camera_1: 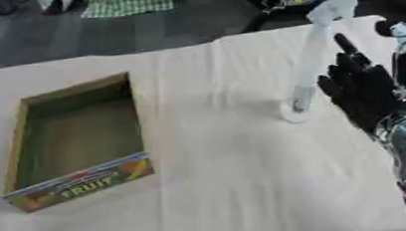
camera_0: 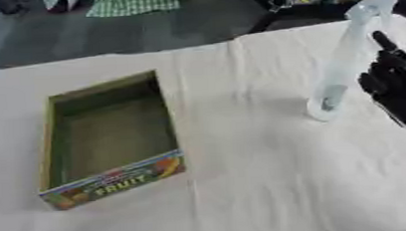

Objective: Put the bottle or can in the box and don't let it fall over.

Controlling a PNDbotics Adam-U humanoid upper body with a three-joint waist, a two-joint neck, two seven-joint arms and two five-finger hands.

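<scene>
On a cloth-covered table [camera_0: 245,185], an empty open-topped box [camera_0: 108,142] sits at the left, ready to receive. Well apart, at the right, a tall clear bottle [camera_1: 307,67] stands upright; just beside it the right hand [camera_1: 362,91] waits, fingers [camera_1: 346,45] mostly curled, holding nothing

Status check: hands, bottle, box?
Right hand mostly curled beside the bottle, not gripping. Left hand not in view. Bottle upright on the table; box empty, path between clear.
</scene>
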